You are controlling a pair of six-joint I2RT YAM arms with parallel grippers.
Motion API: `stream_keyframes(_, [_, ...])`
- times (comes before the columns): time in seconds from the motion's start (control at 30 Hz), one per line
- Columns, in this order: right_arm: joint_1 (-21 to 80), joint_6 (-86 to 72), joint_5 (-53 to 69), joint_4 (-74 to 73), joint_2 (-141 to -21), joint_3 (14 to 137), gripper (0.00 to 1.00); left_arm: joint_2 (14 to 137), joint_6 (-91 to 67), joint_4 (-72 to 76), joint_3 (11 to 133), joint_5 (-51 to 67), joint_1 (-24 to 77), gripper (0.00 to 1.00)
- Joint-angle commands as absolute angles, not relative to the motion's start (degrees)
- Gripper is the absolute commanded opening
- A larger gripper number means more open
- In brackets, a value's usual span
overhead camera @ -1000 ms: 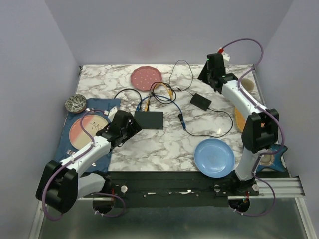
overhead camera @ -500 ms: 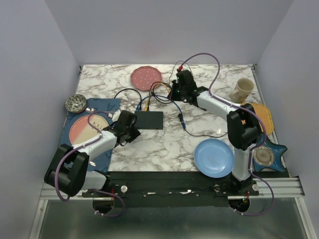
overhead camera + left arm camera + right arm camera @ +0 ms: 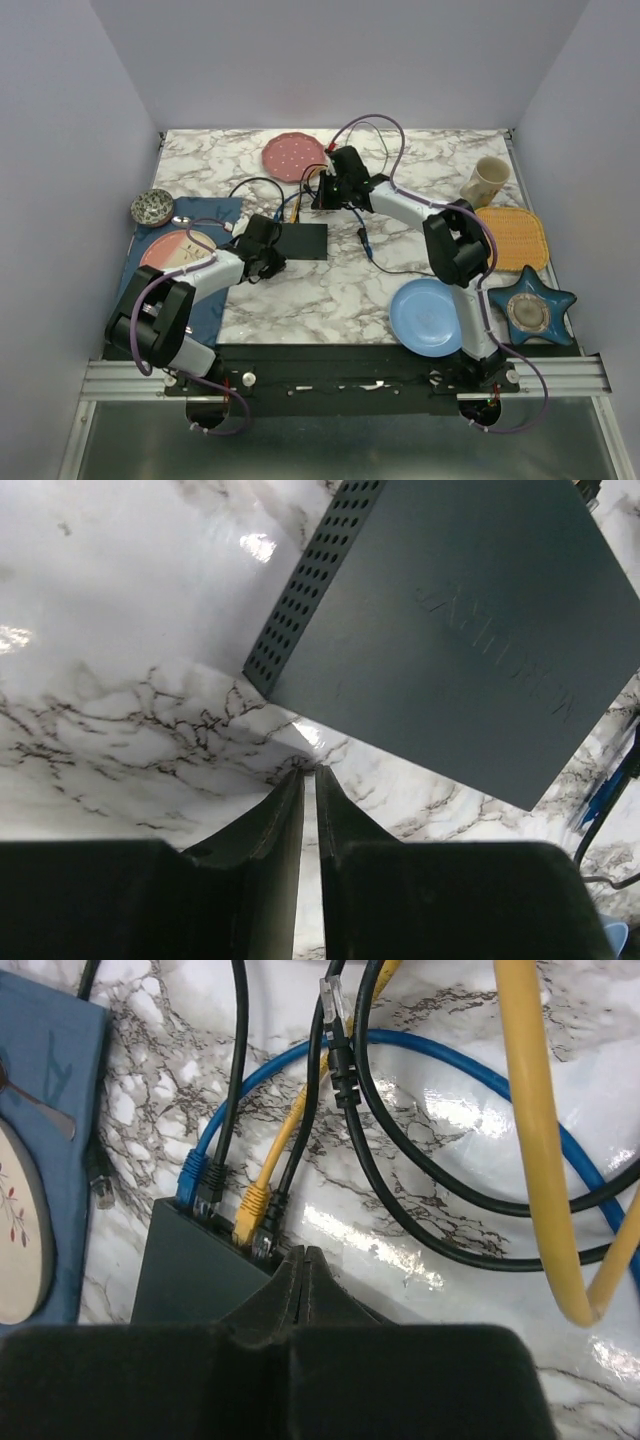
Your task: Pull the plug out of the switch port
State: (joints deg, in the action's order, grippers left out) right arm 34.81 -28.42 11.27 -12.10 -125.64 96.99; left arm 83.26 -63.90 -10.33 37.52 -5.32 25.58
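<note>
Right claw [image 3: 303, 1252] swung to plugs [image 3: 254, 1202] at switch [image 3: 450, 630] (logo illegible), pressed together, left claw [image 3: 308, 775] likewise

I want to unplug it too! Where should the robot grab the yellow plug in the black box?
Probably the boot of the yellow plug, just outside the flat matte-black switch, coming from above and pinching its sides: it lies flat, with black plugs close alongside.
</note>
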Motion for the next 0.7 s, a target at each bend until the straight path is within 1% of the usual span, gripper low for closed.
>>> stream_keyframes(0.0, [35.4, -27.3, 13.6, -17.8, -130.1, 100.1, 0.01, 86.9, -63.0, -12.7, 38.8, -4.7, 24.8, 0.22])
stream_keyframes(0.17, [35.5, -27.3, 14.0, -19.6, -130.9, 97.7, 0.01, 88.6, -62.6, -13.4, 40.0, -4.8, 24.1, 0.22])
stream_keyframes(0.23, [35.8, -27.4, 14.2, -19.2, -129.6, 94.4, 0.01, 89.6, -62.5, -13.6, 40.4, -4.7, 24.1, 0.22])
stream_keyframes(0.4, [36.9, -28.9, 14.6, -17.3, -123.3, 85.1, 0.01, 91.6, -60.6, -13.4, 41.8, -2.9, 24.2, 0.22])
stream_keyframes(0.43, [37.6, -29.1, 14.8, -16.4, -122.0, 81.7, 0.01, 91.7, -60.5, -13.4, 42.0, -2.8, 24.4, 0.22])
stream_keyframes(0.53, [39.6, -29.7, 14.9, -15.2, -118.0, 77.3, 0.01, 92.2, -59.5, -12.6, 42.6, -1.8, 25.0, 0.24])
stream_keyframes(0.67, [42.1, -31.5, 14.9, -13.4, -113.3, 70.1, 0.01, 93.3, -58.5, -12.5, 44.5, -0.9, 27.6, 0.25])
